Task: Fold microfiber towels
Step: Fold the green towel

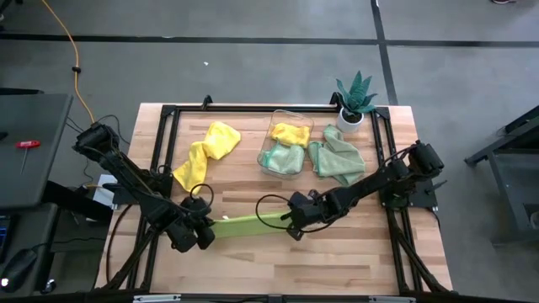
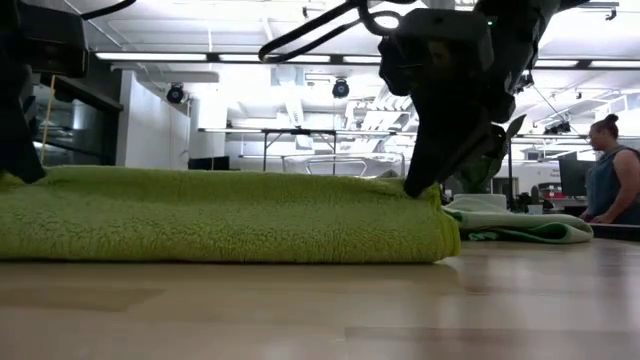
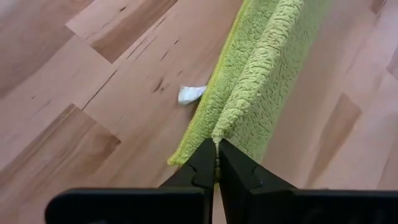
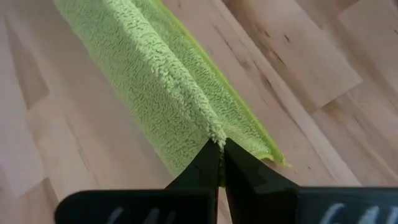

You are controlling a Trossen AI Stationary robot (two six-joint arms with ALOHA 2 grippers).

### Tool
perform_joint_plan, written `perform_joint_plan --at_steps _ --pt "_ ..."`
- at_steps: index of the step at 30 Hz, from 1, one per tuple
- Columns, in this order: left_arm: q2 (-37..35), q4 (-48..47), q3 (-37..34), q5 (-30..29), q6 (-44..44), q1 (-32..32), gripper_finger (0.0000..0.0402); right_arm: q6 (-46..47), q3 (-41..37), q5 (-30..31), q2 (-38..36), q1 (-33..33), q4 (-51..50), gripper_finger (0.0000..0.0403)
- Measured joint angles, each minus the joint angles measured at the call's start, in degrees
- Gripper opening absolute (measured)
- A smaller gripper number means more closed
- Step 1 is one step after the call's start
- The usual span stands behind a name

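A lime green microfiber towel (image 1: 248, 224), folded into a narrow strip, lies on the wooden table near its front edge. It lies between my two grippers. My left gripper (image 1: 206, 232) is shut on its left end and my right gripper (image 1: 291, 225) is shut on its right end. A yellow towel (image 1: 206, 151) lies bunched at the far left. A pale green towel (image 1: 337, 160) lies crumpled beside the clear bin (image 1: 274, 160). My left gripper pinches the raised top fold (image 3: 219, 135) of the lime towel's left end between its two fingers. It comes slanting down, in line with the strip. The rest of the strip lies on the table. My right gripper pinches the raised ridge (image 4: 217, 138) at the lime towel's right end between its two fingers, slanting down along the strip. In the low view the fingers (image 2: 425, 175) meet the top of the fold, and the towel's underside rests on the table.
The clear bin holds a yellow and a mint towel. A spiky potted plant (image 1: 354, 101) stands at the far right corner. A white tag (image 3: 189, 93) sticks out from the lime towel's edge. A person (image 2: 608, 170) stands in the room beyond the table.
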Motion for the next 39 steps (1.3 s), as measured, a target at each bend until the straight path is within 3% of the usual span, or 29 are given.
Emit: perform_joint_plan --at_steps 10,21,25,30,33,39 --pt "0.02 -2.56 0.0 -0.54 0.42 0.0 0.0032 1.51 0.0 1.31 0.02 -0.13 -0.7 0.0011" --pt "-0.7 -10.11 0.0 -1.85 0.48 0.02 0.0098 2.7 -0.02 7.93 -0.39 -1.48 -3.81 0.0162" --pt "-4.36 -11.85 0.0 -1.55 0.61 -0.46 0.0121 2.78 -0.04 3.58 -3.03 -3.27 -9.31 0.0197" --pt "-9.0 -10.22 0.0 -6.13 -0.66 -4.32 0.0138 5.1 -3.84 -6.42 -5.86 -4.02 -12.21 0.0208" --pt "-10.36 -7.91 -1.26 -8.05 -5.79 -7.36 0.0143 9.65 -9.53 -10.12 -8.39 -3.98 -6.3 0.0209" --pt "-11.03 5.58 -8.18 -5.43 -17.39 -10.69 0.0146 24.47 -21.59 -11.78 -12.56 -3.87 20.49 0.0209"
